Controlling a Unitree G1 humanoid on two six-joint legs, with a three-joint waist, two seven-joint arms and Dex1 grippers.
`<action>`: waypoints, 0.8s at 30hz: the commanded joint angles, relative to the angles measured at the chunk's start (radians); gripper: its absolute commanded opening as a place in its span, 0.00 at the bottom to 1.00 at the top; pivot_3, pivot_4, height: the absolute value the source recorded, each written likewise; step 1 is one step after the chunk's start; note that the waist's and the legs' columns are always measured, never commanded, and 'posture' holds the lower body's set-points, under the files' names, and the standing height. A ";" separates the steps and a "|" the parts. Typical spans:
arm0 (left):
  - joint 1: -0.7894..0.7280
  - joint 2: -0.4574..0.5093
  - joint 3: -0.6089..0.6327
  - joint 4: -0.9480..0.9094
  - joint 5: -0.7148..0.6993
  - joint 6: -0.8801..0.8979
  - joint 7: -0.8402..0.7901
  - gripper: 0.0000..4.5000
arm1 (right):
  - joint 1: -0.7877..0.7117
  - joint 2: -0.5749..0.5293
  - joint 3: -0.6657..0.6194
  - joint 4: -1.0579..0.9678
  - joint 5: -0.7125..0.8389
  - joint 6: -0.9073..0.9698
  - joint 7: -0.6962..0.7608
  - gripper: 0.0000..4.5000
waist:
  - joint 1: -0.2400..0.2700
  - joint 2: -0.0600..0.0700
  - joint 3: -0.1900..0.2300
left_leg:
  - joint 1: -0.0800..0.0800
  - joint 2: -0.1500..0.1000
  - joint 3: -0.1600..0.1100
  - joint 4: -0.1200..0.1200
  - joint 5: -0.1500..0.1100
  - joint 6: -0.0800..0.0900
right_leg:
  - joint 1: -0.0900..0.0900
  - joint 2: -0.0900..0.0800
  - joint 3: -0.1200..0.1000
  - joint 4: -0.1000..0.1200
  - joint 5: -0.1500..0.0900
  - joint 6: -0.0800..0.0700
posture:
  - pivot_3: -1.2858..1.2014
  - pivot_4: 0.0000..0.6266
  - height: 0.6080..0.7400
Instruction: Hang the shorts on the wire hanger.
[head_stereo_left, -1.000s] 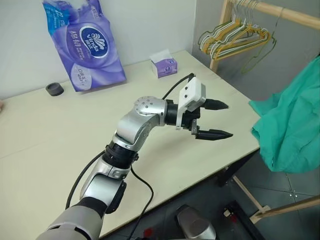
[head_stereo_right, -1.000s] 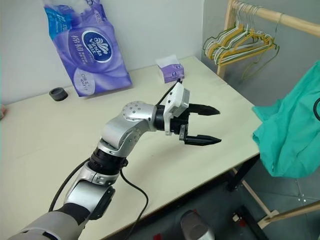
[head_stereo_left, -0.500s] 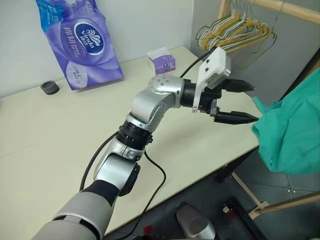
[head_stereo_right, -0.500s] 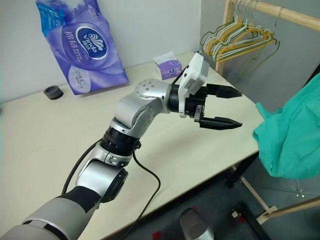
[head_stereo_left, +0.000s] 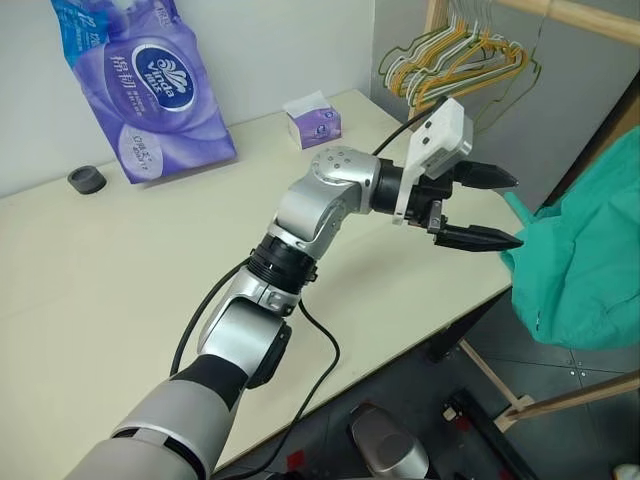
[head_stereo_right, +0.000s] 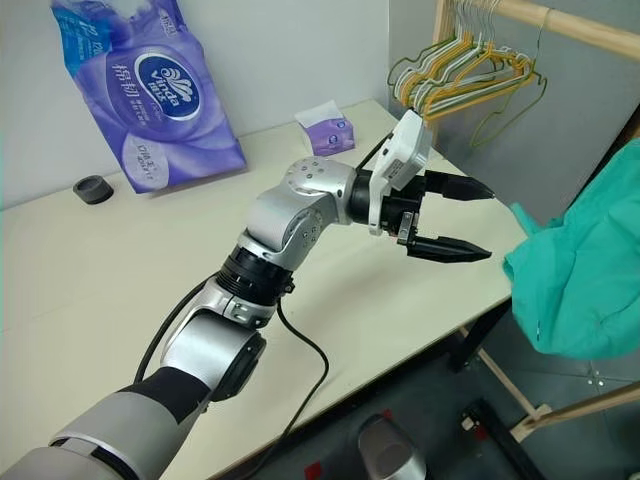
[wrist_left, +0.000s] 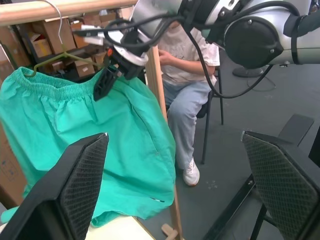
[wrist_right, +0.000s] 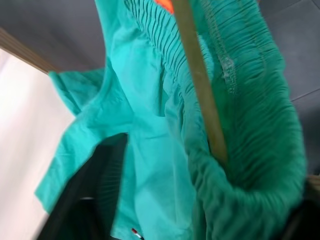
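You are looking over a pale table (head_stereo_left: 120, 290) standing against a white wall, with a purple pack of tissue rolls (head_stereo_left: 140, 85) and a small tissue box (head_stereo_left: 312, 121) at its far side, and a wooden rack (head_stereo_right: 560, 25) with many hangers (head_stereo_left: 455, 60) at the far right.

Your left gripper (head_stereo_left: 492, 208) is reaching to the right past the table edge, with its two black fingers spread wide and nothing between them. A second ago it was hanging lower and more over the table; now it is pointing at the shorts (head_stereo_left: 585, 255), close to their left edge but not touching them.

The shorts are hanging at the right, beside the table. In the left wrist view you are seeing them spread on the wire hanger (wrist_left: 47, 52), which is hooked on the wooden bar. Your right gripper (wrist_left: 106, 82) is at the waistband there, and I cannot tell from the pictures if its fingers are parted or pinching.

I judge that the hanging is nearly done. The left arm is probably coming to straighten or steady the cloth, so be careful not to pull the shorts off the hanger.
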 joint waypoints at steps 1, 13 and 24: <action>-0.027 -0.009 0.008 -0.010 0.007 -0.024 -0.010 1.00 | -0.043 -0.013 -0.083 -0.111 -0.005 0.024 -0.060 0.99 | 0.000 0.000 0.000 | 0.000 0.000 0.000 0.000 0.000 0.000 | 0.000 0.000 0.000 0.000 0.000 0.000 | 0.27 0.22 1.00; -0.020 -0.004 0.006 0.007 0.036 -0.033 -0.026 1.00 | -0.179 0.080 0.027 -0.354 -0.049 -0.205 -0.165 0.99 | -0.020 0.001 -0.001 | 0.000 0.000 -0.001 0.000 0.000 0.000 | -0.001 -0.001 0.001 0.001 -0.001 0.001 | 0.28 0.18 1.00; 0.256 0.128 0.062 -0.177 0.141 0.064 0.254 1.00 | 0.374 0.377 0.178 -0.889 0.096 -0.616 0.134 0.99 | -0.022 0.002 -0.007 | 0.000 0.003 -0.003 0.002 0.000 0.000 | 0.000 -0.002 -0.001 0.003 0.002 -0.002 | 0.31 0.15 1.00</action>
